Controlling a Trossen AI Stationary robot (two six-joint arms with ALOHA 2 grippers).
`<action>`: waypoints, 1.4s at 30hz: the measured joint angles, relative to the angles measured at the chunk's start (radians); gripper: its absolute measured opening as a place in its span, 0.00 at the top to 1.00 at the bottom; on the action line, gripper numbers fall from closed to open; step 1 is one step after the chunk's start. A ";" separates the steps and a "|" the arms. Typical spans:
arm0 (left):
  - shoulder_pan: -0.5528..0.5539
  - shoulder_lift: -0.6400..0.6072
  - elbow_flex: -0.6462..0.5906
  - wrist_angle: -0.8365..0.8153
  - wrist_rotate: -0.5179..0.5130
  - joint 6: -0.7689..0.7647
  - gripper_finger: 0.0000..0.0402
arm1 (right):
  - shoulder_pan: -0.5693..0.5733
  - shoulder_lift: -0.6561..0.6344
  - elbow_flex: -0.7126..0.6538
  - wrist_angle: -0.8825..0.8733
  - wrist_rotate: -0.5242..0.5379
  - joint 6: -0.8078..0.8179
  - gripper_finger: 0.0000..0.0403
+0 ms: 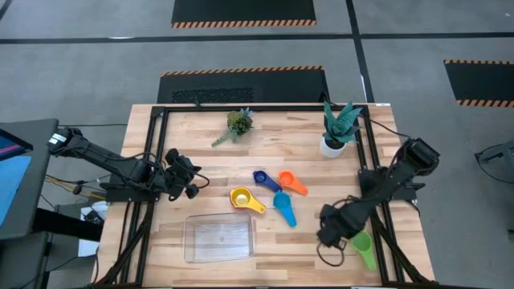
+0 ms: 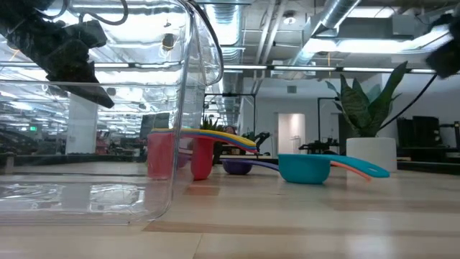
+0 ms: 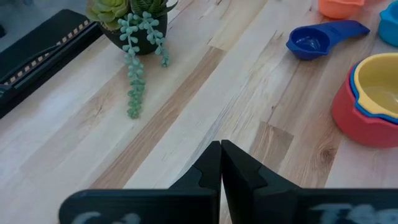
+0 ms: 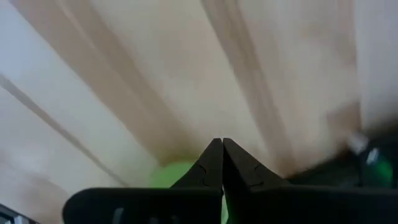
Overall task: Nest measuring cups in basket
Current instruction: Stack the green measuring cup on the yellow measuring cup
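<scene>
The green round plastic measuring cup (image 1: 363,247) lies on the wooden table (image 1: 201,140) at about four o'clock, right beside my right fingers (image 1: 332,234), which are pressed together holding nothing. My left fingers (image 3: 221,163) are pressed together too, empty, above bare table at nine o'clock.

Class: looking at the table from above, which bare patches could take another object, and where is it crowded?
Free: the wood between the succulent and the basket, and the strip between the two plants. Crowded: the cups mid-table, and the right gripper beside the green cup.
</scene>
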 joint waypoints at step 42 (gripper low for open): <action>0.000 0.000 0.000 0.036 -0.053 0.227 1.00 | 0.268 0.002 -0.122 0.241 0.006 0.321 0.98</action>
